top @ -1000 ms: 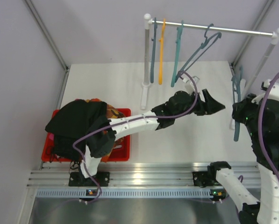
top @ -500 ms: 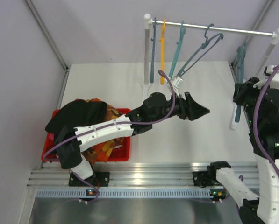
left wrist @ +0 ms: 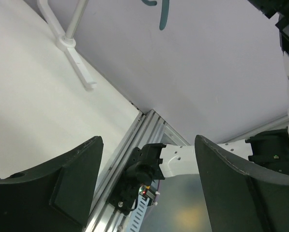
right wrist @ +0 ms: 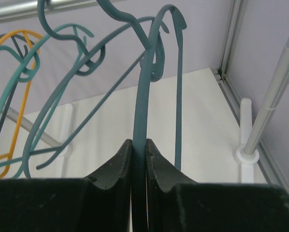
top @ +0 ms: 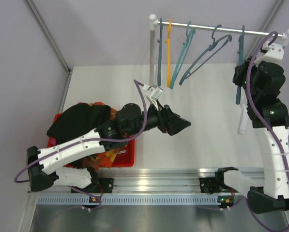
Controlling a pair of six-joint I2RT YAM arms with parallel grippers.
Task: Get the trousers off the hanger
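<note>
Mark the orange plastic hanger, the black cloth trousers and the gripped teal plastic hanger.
orange plastic hanger [top: 168,53]: top external, arm.
black cloth trousers [top: 77,123]: top external, middle.
gripped teal plastic hanger [right wrist: 141,111]: right wrist, stem.

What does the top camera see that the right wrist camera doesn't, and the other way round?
Only the top camera shows the red bin with the pile of trousers, a black pair uppermost, and the left gripper, open and empty above the table. Only the right wrist camera shows, up close, the right gripper pinching the dark teal hanger between its fingers. Both show the rail and the other hangers on it, including the orange hanger.
</note>
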